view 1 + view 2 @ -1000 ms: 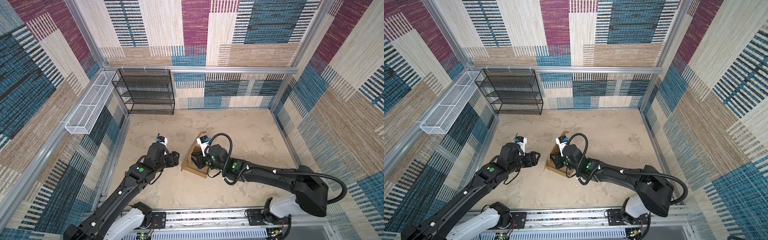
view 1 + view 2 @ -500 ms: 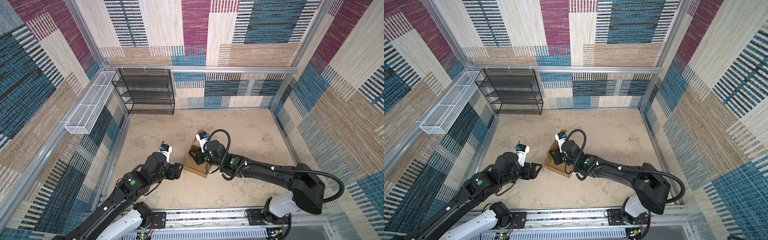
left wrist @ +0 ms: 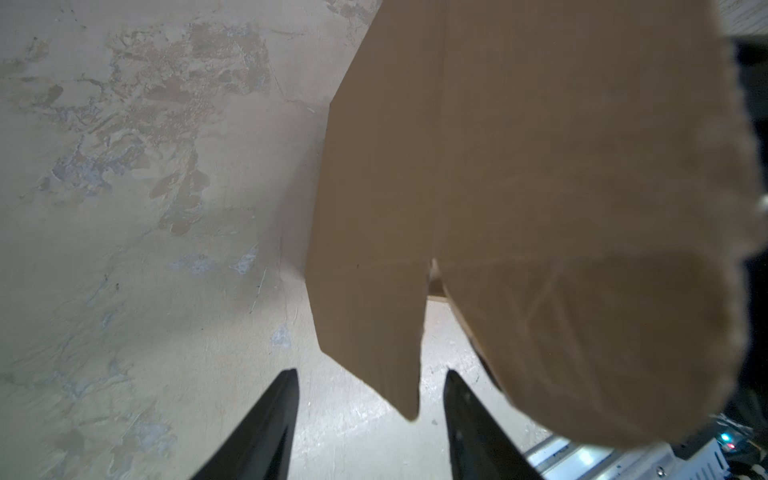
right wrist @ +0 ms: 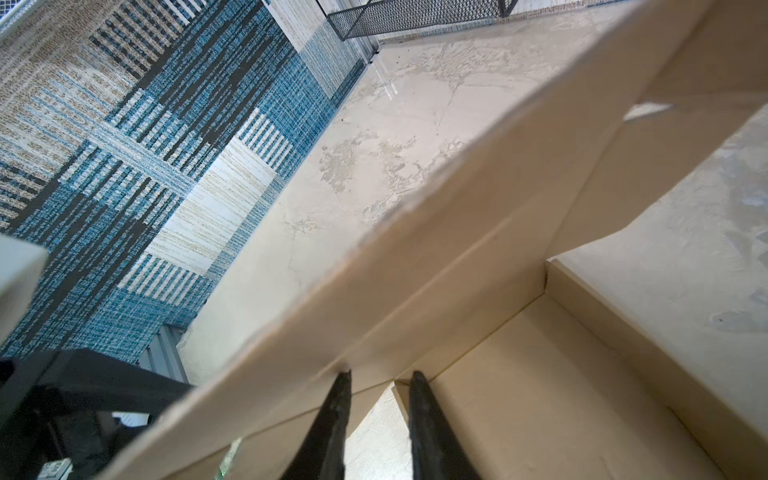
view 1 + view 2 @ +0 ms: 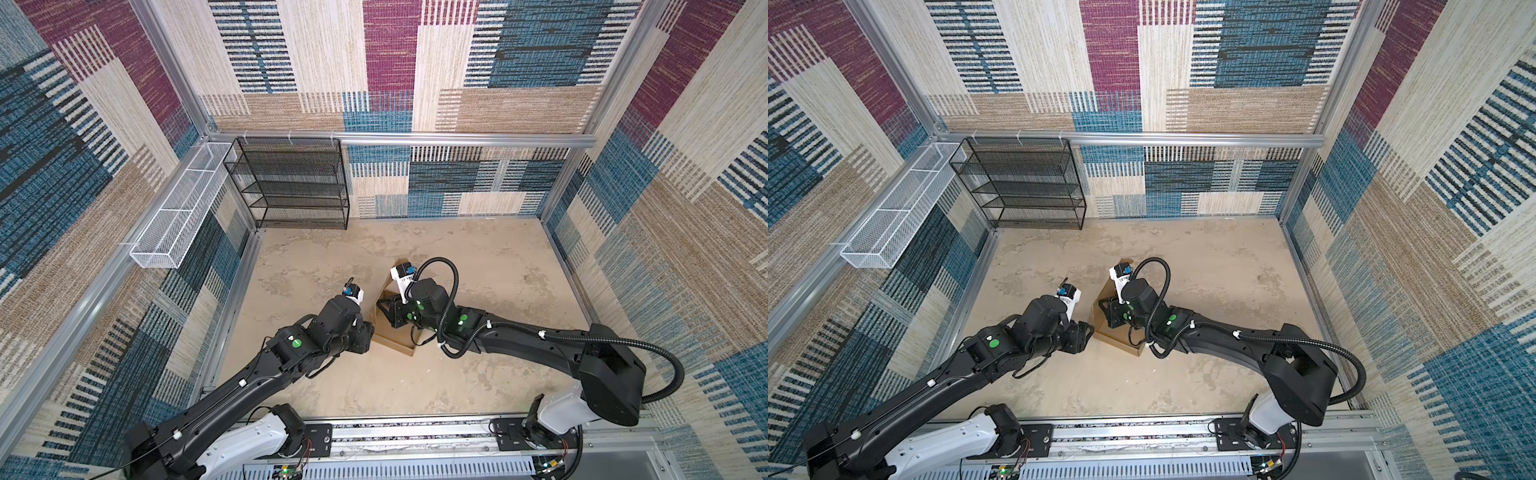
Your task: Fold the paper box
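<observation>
Open left fingers (image 3: 266, 428) are straddling the paper box (image 3: 519, 166) flap tip. I cannot tell whether the right fingers (image 4: 332, 428) are gripping. Closing off-centre risks missing the tip.

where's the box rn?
In both top views the box sits on the table, just left of centre, between the left tool and the right tool, with one flap raised.
</observation>
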